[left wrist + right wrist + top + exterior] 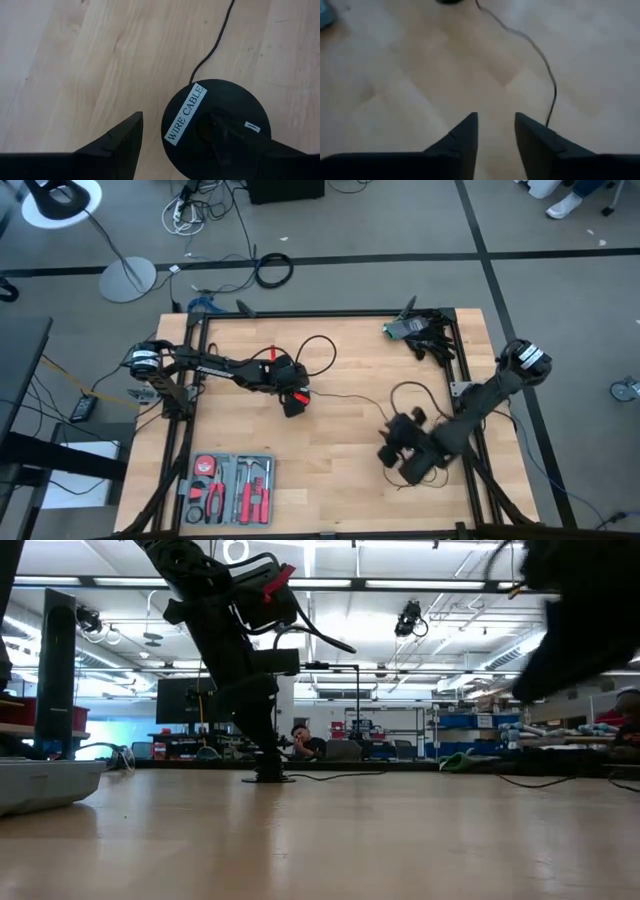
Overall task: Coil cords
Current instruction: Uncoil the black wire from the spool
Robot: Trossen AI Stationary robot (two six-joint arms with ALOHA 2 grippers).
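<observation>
The cord is a thin black wire (318,352) running across the table's middle to loose loops at the right front. It ends at a round black disc (235,100) labelled "WIRE CABLE", which lies flat on the wood. My left gripper (177,116) stands open over the disc at the table's centre (293,398), slanting down. My right gripper (496,130) is open near the right front (392,448), above the bare table with nothing between its fingers. The wire (542,57) runs past just beside one of its fingers, and another loop (410,392) lies close by. My left gripper has one finger (227,137) set on the disc's middle (202,125), slanting down from the table's left. The other finger (120,145) stands outside the rim over bare wood, a gap away from the disc. The disc lies flat on the table with its wire trailing away.
A tray of red-handled tools (230,490) sits at the front left. A green-grey object and a black bundle (420,332) lie at the far right corner. The wood between the two arms is bare apart from the wire.
</observation>
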